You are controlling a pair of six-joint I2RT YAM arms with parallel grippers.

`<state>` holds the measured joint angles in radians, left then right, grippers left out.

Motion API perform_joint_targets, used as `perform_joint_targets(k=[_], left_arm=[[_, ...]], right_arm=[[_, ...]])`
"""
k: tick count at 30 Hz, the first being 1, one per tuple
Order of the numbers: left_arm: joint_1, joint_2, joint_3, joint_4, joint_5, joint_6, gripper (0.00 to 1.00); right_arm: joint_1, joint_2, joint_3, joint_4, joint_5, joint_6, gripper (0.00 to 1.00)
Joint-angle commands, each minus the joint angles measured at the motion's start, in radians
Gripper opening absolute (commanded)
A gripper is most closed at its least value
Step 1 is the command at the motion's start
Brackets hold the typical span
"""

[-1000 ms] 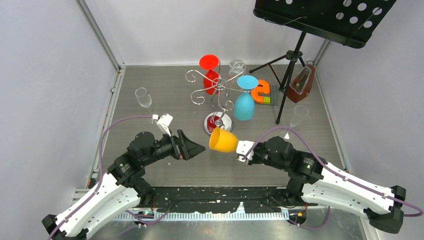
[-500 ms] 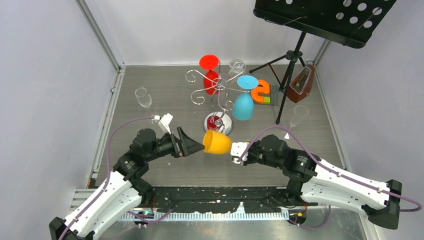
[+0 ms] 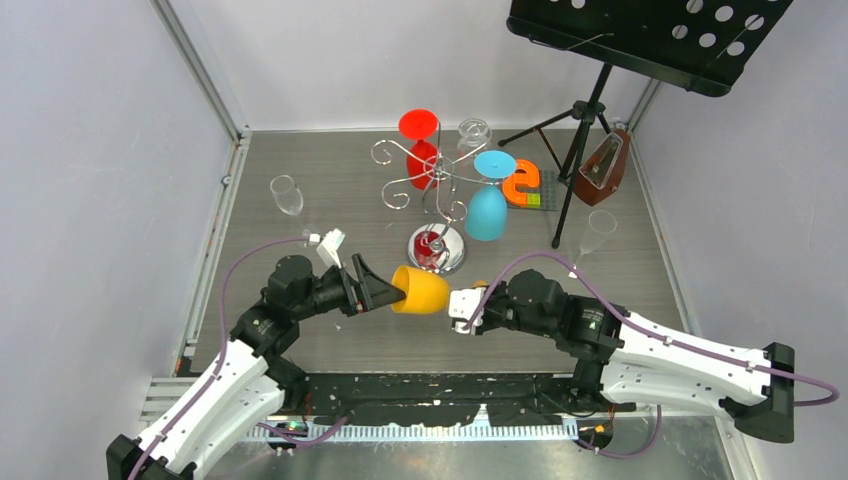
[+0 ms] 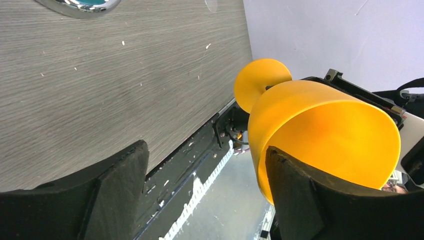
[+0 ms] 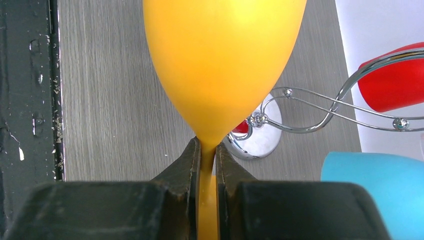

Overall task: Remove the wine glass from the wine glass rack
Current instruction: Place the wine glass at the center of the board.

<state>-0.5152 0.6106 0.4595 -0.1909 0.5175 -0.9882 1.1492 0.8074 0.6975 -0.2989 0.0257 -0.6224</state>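
The chrome wine glass rack (image 3: 440,182) stands mid-table and holds a red glass (image 3: 420,150) and a blue glass (image 3: 489,205). My right gripper (image 3: 462,305) is shut on the stem of an orange wine glass (image 3: 420,290) and holds it level above the table, in front of the rack, mouth to the left. In the right wrist view, the fingers (image 5: 185,170) pinch the stem below the bowl (image 5: 222,60). My left gripper (image 3: 385,292) is open at the bowl's mouth. In the left wrist view, one finger (image 4: 310,200) lies inside the orange bowl (image 4: 320,125) and the other (image 4: 110,195) outside.
A clear glass (image 3: 474,134) sits behind the rack. Clear glasses stand on the table at left (image 3: 287,195) and right (image 3: 597,230). A black tripod music stand (image 3: 590,110), a brown metronome (image 3: 603,170) and an orange block (image 3: 521,183) are at the back right.
My right arm has carried the orange glass leftward. Its mouth now reaches over a finger of my left gripper, which moved slightly to meet it.
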Motion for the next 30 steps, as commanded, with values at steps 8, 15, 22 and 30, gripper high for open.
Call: perform_joint_targets(k=[8,15,22,30], left_arm=[[0.011,0.009,0.008,0.026,0.055,0.028,0.46],[0.012,-0.010,0.010,0.017,0.061,0.034,0.00],[0.012,-0.018,0.035,-0.001,0.060,0.040,0.00],[0.012,-0.011,0.103,-0.116,-0.009,0.097,0.00]], right_arm=[[0.017,0.073,0.067,0.085,0.045,0.001,0.06],[0.018,0.114,0.078,0.096,0.038,0.008,0.06],[0.021,0.118,0.073,0.105,0.037,0.016,0.06],[0.021,0.063,0.039,0.095,0.069,0.020,0.28]])
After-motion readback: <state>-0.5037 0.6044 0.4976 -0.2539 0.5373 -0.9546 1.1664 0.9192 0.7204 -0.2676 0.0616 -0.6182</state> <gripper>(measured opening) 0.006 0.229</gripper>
